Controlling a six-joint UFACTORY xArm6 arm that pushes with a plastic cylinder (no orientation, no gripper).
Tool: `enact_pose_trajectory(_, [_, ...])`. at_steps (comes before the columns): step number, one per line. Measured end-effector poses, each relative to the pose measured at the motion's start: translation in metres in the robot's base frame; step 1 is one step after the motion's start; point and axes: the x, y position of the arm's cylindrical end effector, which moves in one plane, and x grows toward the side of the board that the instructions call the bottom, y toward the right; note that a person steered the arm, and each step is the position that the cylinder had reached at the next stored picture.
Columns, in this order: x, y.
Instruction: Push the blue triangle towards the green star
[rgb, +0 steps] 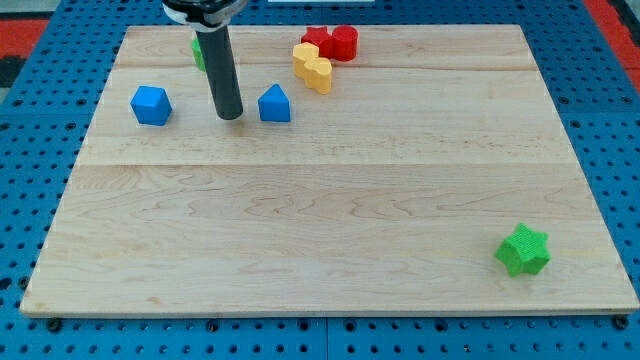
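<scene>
The blue triangle (274, 104) lies on the wooden board in the upper left part of the view. The green star (523, 250) lies near the board's lower right corner, far from the triangle. My tip (229, 116) rests on the board just to the left of the blue triangle, with a small gap between them. The dark rod rises from it toward the view's top.
A blue cube (151, 105) lies left of my tip. A green block (199, 52) is partly hidden behind the rod. Yellow blocks (312, 67) and red blocks (333, 43) sit near the board's top edge. The wooden board (330, 200) lies on a blue pegboard.
</scene>
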Motion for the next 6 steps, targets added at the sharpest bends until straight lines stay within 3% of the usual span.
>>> enact_pose_trajectory(1, [-0.016,0.03])
enact_pose_trajectory(3, [0.037,0.171])
enact_pose_trajectory(5, [0.034,0.238])
enact_pose_trajectory(6, [0.089,0.238])
